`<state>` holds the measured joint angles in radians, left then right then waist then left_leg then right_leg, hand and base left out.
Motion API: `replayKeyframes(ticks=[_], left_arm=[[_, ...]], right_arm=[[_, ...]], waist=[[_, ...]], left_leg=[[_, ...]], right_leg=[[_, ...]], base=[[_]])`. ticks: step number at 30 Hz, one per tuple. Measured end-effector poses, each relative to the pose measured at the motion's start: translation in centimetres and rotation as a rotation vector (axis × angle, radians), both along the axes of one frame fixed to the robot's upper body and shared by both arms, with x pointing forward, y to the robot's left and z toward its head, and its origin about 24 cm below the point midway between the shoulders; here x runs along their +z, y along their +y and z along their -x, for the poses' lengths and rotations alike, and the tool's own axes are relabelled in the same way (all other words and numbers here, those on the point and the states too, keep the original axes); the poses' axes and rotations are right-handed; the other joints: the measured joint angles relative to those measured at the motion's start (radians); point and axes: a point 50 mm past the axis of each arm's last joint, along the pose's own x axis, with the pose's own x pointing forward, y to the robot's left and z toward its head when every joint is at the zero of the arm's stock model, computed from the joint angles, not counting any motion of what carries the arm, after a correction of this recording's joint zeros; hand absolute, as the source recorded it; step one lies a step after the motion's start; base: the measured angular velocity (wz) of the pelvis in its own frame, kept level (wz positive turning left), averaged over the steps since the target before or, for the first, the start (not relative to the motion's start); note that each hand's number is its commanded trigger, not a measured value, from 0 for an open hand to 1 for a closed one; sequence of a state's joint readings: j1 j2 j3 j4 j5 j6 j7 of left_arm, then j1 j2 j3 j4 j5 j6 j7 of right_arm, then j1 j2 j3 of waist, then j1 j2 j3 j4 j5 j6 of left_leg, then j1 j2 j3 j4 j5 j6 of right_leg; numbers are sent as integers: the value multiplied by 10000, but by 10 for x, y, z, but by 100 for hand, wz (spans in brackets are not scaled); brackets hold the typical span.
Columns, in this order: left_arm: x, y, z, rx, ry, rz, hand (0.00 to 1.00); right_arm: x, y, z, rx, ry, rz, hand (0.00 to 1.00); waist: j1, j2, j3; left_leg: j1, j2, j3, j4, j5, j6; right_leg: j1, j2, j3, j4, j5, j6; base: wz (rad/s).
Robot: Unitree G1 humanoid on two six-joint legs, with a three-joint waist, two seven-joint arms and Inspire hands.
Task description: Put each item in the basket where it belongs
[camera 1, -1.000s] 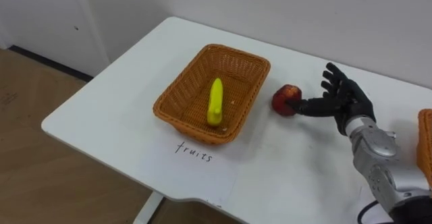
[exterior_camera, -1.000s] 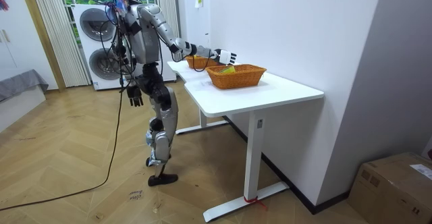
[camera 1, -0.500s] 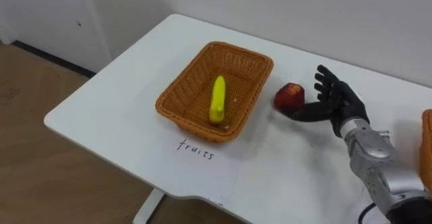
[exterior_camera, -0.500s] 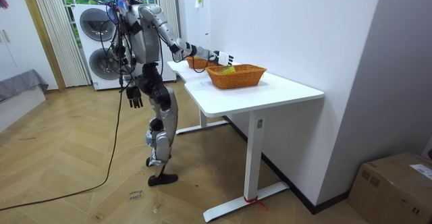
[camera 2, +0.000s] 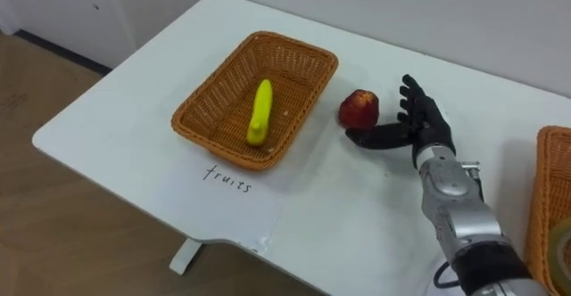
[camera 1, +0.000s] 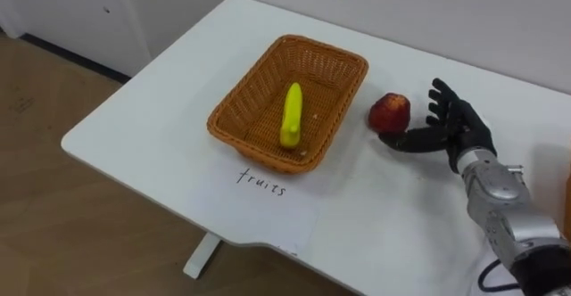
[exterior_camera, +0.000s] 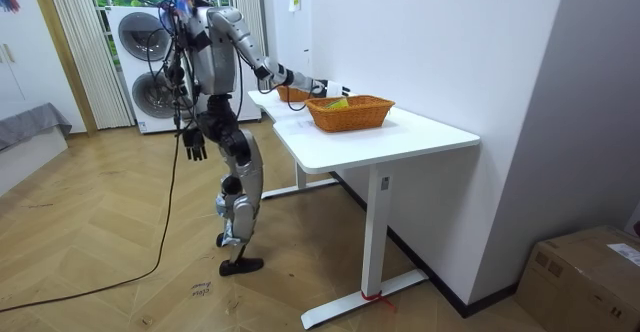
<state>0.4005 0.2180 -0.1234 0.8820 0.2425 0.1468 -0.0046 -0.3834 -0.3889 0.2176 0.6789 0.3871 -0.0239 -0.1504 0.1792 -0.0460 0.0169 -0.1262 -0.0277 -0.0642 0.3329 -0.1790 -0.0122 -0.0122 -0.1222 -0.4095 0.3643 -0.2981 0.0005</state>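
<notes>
Basket [camera 1: 245,86] is sitting on the white table [camera 1: 161,109] and holding a banana [camera 1: 291,115], with a handwritten paper label [camera 1: 268,209] lying just in front. Apple [camera 1: 390,111] is resting just right of the basket, outside it. Right hand [camera 1: 459,131] is reaching in with fingers spread wide, thumb touching the apple's underside. Second basket [camera 2: 546,189] is sitting at far right. Left hand [exterior_camera: 195,148] is hanging by the robot's side, state unclear.

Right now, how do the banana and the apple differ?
The banana is yellow and long; the apple is red and round. The banana lies inside the basket; the apple is outside it, just past its right rim, at the thumb of the open right hand. Both are fruit.
</notes>
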Motion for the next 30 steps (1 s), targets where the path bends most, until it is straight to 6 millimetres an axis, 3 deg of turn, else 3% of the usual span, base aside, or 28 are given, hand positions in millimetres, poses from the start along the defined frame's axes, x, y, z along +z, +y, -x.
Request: replayKeyframes(ticks=[8, 13, 16, 23, 30], left_arm=[[0, 0, -13, 280, -531, 171, 0], [0, 1, -21, 584, -837, 267, 0], [-1, 1, -22, 672, -836, 287, 0], [-4, 1, -22, 717, -585, 346, 0], [-4, 4, -36, 306, -977, -2, 0]], right_arm=[[2, -4, -2, -51, -331, 123, 0], [8, -4, -7, -50, -525, 316, 0], [11, -3, -10, -144, -683, 563, 0], [20, -1, -16, -280, -1040, 1087, 0], [24, 11, -21, 504, -1117, 2172, 0]], waist=[[61, -177, 39], [77, -179, 52], [104, -109, 105], [253, -114, 104], [487, -184, 113]], left_leg=[[-398, 77, 10, 138, 16, -27], [-554, 137, 94, 127, 25, -44], [-575, 152, 92, 123, 30, -52], [-840, 162, 143, 126, 62, -93], [-958, 170, 398, 135, 77, -78]], right_leg=[[-312, 29, 0, -1, 25, -49], [-413, 113, 6, -30, 72, -103], [-428, 152, 19, -56, 85, -114], [-872, 148, 235, 181, 79, -148], [-1221, 28, 416, 412, 13, -185]], base=[[0], [-3], [0], [-5], [-10]])
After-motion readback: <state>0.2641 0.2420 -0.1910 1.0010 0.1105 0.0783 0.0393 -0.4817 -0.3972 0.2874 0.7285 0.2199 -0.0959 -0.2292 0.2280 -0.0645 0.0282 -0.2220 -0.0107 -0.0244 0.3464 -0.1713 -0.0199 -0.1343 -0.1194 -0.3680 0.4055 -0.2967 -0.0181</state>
